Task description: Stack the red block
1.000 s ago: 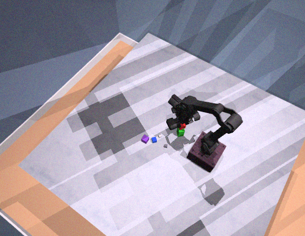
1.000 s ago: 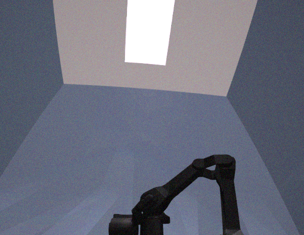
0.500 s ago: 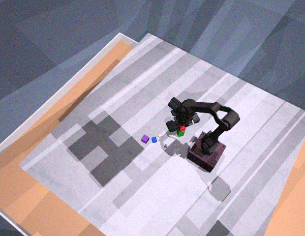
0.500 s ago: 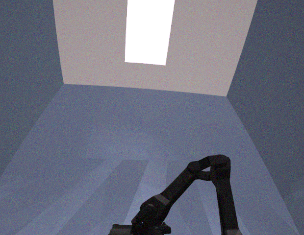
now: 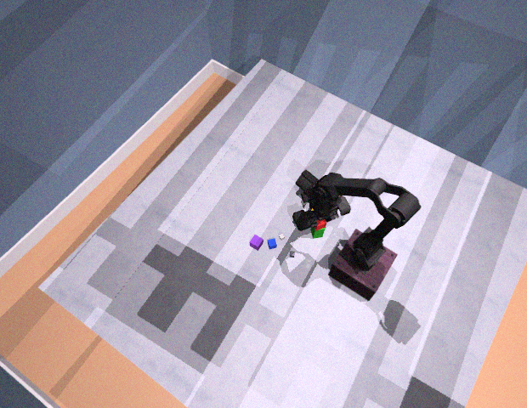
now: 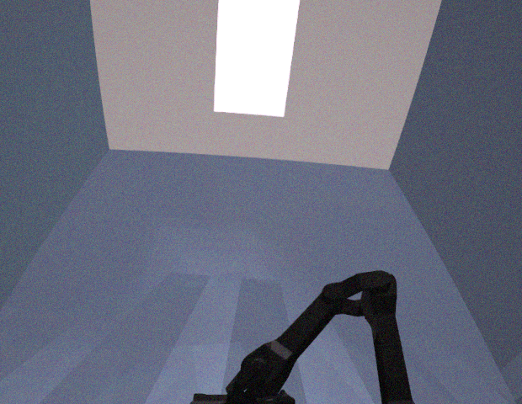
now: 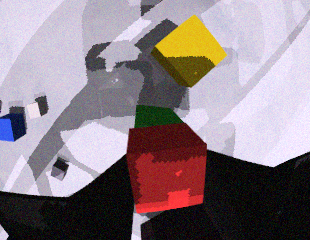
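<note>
Pinching the red block (image 7: pixel 167 168) in the pincer (image 5: pixel 315 218), fingers pressed against its sides. Hovering it directly over the green tower (image 5: pixel 317 233), with only a sliver of green (image 7: pixel 157 118) peeking out beyond the red top edge in the wrist view. Sitting, in the top view, right at the tower's crown, though whether touching or just above cannot be told from here.

Judging the step in hand as the final lowering and release. Doing it well probably means:

- Centring first, so that the red faces line up squarely with the green ones rather than overhanging one side.
- Descending straight down and slowly, avoiding any sideways drag that could shove the tower.
- Waiting for flat contact before spreading the fingers, then opening gently and evenly.
- Lifting straight up afterwards, keeping the fingertips from brushing either block.

Minding the yellow block (image 7: pixel 190 50) lying on the surface (image 5: pixel 211 184) close beyond the tower, near enough to catch a finger during opening or retreat. Ignoring the blue block (image 5: pixel 271 243), the purple block (image 5: pixel 256 241) and the small pale cubes, all lying well apart to one side.
</note>
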Tool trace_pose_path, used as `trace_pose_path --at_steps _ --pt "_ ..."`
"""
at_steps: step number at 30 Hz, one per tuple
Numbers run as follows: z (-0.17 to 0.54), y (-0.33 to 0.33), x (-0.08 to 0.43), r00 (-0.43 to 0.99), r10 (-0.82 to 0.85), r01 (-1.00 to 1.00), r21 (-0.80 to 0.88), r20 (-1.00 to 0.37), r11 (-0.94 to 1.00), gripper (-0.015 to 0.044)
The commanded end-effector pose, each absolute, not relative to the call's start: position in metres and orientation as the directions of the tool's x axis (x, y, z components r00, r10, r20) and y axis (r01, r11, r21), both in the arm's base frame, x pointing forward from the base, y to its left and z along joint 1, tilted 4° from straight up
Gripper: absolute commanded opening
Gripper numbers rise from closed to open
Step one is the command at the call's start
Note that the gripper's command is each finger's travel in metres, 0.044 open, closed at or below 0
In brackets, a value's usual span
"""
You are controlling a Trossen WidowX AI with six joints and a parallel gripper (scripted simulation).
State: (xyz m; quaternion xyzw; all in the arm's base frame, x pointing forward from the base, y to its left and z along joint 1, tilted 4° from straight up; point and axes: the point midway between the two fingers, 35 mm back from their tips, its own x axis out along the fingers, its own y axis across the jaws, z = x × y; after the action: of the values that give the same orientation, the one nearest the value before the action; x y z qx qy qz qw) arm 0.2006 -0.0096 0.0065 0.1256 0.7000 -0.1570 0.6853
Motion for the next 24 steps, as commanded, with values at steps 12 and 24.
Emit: trace_pose_path --at_steps 12,24 --pt "0.0066 -0.0096 0.2001 -0.032 -0.039 0.391 -0.049 -0.999 0.919 0.0079" --pt "0.0066 -0.0096 0.2001 -0.032 -0.039 0.391 -0.049 -0.999 0.919 0.0394"
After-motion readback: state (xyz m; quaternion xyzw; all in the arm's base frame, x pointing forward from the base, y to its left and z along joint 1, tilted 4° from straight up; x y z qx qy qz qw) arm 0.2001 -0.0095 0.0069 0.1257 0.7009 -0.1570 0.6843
